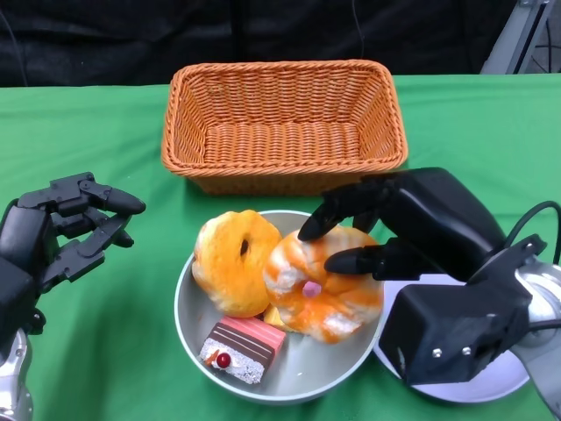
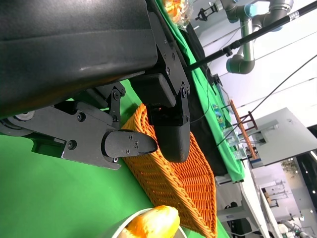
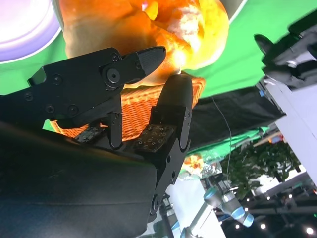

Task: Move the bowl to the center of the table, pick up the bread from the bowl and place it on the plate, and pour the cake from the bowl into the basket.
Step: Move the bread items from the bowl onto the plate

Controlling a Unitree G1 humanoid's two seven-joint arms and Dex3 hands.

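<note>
right robot hand (image 1: pixel 368 232) on bread (image 1: pixel 323 282), bowl (image 1: pixel 188 326)

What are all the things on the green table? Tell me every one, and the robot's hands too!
Basket: one, orange wicker, at the back of the table, nothing in it.
Bowl: one, grey, in front of the basket.
Bread: two pieces, orange and white, ring-shaped, side by side in the bowl; the second is on the right.
Cake: one slice, brown and pink layers with a red ball, at the bowl's front; another, yellow, mostly hidden under the right bread.
Plate: one, white, right of the bowl, mostly hidden under the right hand.
Table: green cloth.
Left hand: black, holds nothing, left of the bowl.
Right hand: black, fingers on the right bread.
</note>
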